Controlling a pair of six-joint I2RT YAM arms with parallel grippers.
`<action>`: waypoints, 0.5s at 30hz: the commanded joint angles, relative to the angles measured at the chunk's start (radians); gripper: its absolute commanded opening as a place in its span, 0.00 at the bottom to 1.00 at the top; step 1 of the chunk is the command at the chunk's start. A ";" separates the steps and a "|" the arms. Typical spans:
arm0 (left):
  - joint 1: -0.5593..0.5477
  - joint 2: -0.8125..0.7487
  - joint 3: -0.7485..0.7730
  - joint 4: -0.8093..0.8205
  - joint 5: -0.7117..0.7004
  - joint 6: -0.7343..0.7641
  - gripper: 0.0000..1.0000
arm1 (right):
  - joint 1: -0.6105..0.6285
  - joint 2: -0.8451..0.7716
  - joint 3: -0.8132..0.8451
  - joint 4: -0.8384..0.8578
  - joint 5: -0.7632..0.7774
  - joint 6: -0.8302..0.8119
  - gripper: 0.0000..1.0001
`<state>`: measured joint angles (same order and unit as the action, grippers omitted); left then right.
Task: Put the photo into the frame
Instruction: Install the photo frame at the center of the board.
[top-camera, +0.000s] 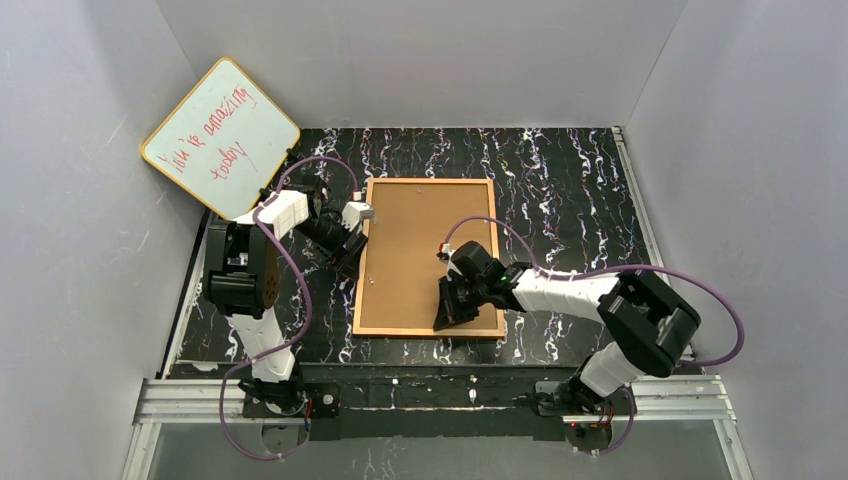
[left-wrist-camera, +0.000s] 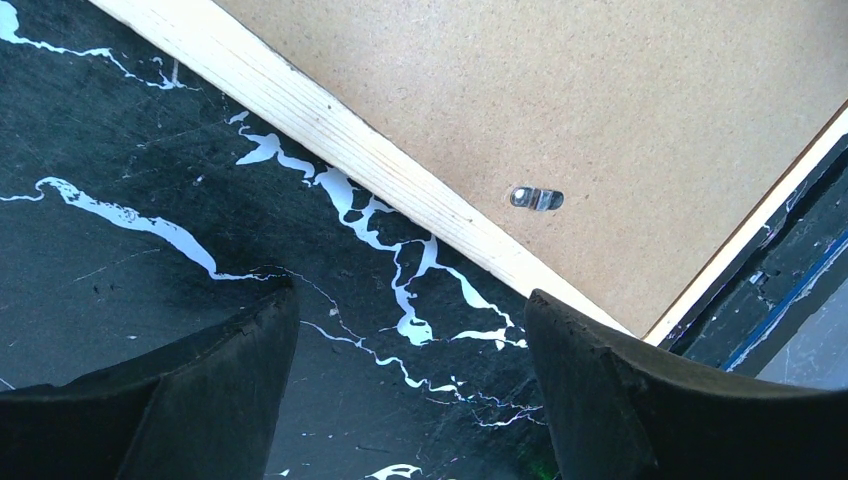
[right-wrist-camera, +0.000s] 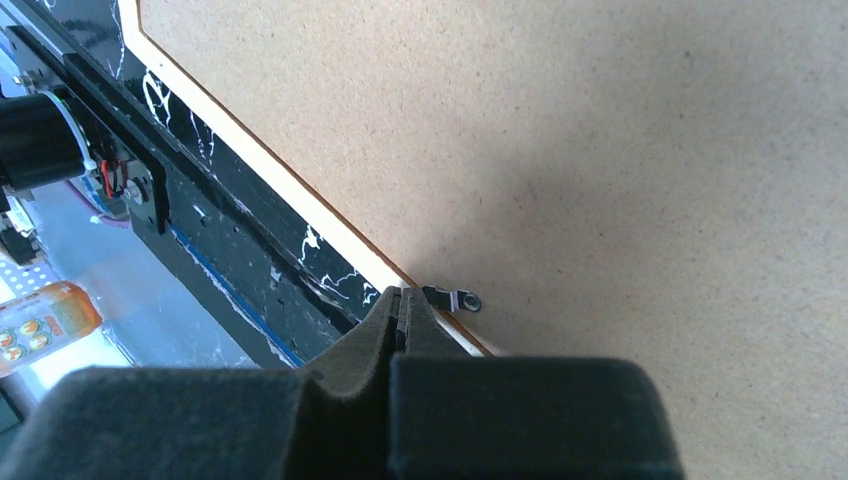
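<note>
Presently the frame (top-camera: 428, 255) lies back-up on the counter (top-camera: 570, 190); the right pincer (right-wrist-camera: 402, 305), closed, sits beside a metal tab (right-wrist-camera: 452, 298) at its 6 o'clock edge; the left pincer (left-wrist-camera: 410, 320) gapes empty at 9 o'clock; swivelling that tab aside seems next; photo unseen.

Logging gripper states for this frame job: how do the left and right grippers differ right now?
The left gripper is open, the right gripper shut. The left is over the table beside the frame; the right sits at the frame's near edge by a metal clip. Neither holds anything.
</note>
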<state>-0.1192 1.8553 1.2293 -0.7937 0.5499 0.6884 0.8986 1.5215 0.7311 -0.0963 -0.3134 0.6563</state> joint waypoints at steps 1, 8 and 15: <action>-0.008 0.016 -0.042 -0.069 0.005 0.017 0.81 | 0.004 0.038 0.015 0.001 0.064 -0.019 0.01; -0.010 0.020 -0.041 -0.076 0.008 0.024 0.81 | 0.004 0.049 0.022 0.006 0.081 -0.029 0.01; -0.011 0.023 -0.044 -0.079 0.022 0.025 0.80 | 0.005 0.039 0.041 0.022 0.080 -0.036 0.01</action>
<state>-0.1196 1.8553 1.2289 -0.8051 0.5587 0.7044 0.8989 1.5597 0.7441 -0.0708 -0.2634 0.6479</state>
